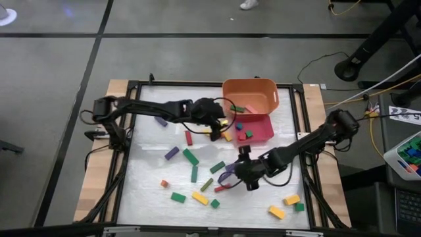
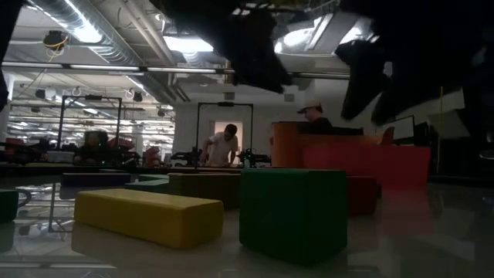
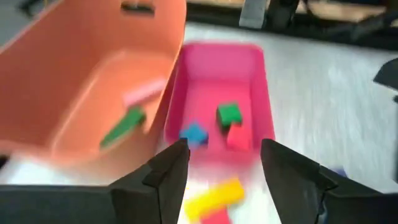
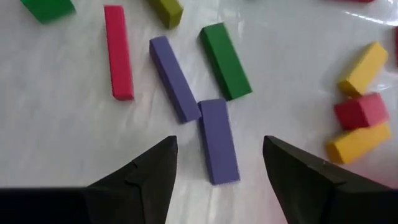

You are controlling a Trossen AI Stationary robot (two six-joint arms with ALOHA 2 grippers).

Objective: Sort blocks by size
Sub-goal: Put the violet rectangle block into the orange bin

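The left pincer (image 3: 221, 171) hangs released and empty at the desk's (image 1: 141, 168) far side, just in front of the pink tray (image 3: 255, 81), which stands against the orange bin (image 3: 74, 93) at the far edge. Three cubes already lie in the tray: green (image 3: 229, 114), blue (image 3: 194, 133) and red (image 3: 237, 137). The bin holds a green bar (image 3: 124, 126) and a pink bar (image 3: 144, 93). So the sort looks to run cubes to the tray, bars to the bin, and the left arm seems to be between drops. A yellow bar (image 3: 214, 197) lies on the desk just under its fingers, with a red piece beside it.

The right pincer (image 4: 217, 165) hovers released over the middle of the desk, straddling the near end of a purple bar (image 4: 217, 140). A second purple bar (image 4: 174, 78) touches that one's far end, and a green bar (image 4: 225, 60) lies just beside them.

This step is the pick of the purple bar. The next move calls for a straight descent with the fingers either side of the bar's width, clear of its purple neighbour, then a carry to the bin. Many blocks remain scattered toward the near edge, so the task looks well short of done.
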